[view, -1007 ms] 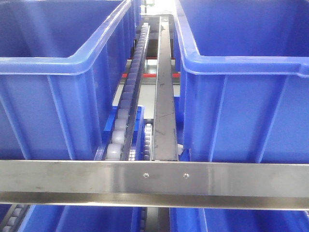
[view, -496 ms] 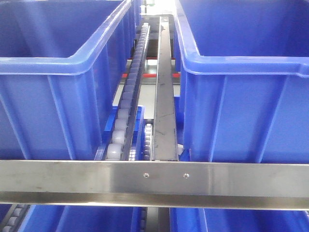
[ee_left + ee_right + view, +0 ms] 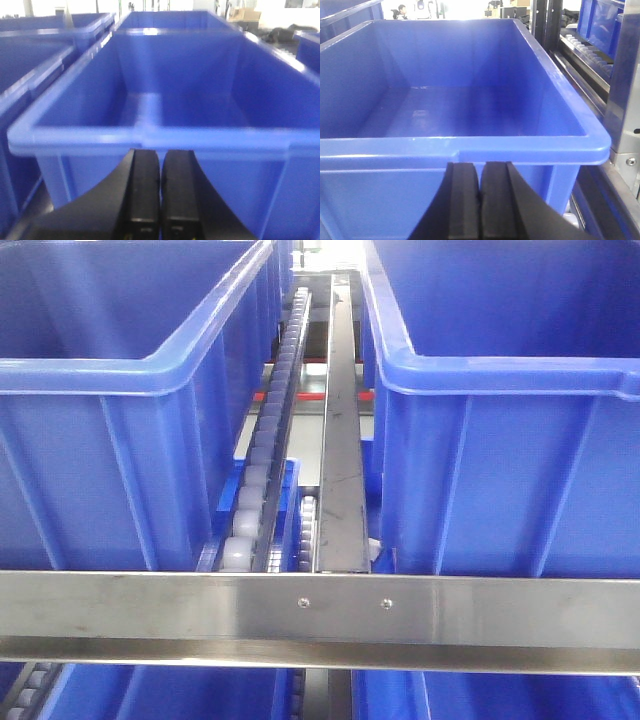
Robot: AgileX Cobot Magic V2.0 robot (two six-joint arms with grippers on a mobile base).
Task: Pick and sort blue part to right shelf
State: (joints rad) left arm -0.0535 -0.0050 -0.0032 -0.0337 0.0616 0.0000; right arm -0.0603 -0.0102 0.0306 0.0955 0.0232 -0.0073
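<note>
Steel rack front rail (image 3: 320,620), blue bins (image 3: 120,440); no writing legible. Both end effectors (image 3: 160,170) (image 3: 480,185) closed, empty.

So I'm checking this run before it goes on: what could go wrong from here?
1. Both the left gripper and right gripper have their fingers pressed together with nothing between them, and no blue part shows in any view, so nothing may get sorted.
2. Each gripper sits close to a blue bin's front rim, so moving forward could knock it.

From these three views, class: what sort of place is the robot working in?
Probably a factory or warehouse parts-sorting station: large blue plastic bins sit on a steel rack with a white roller track and a flat steel front rail.
</note>
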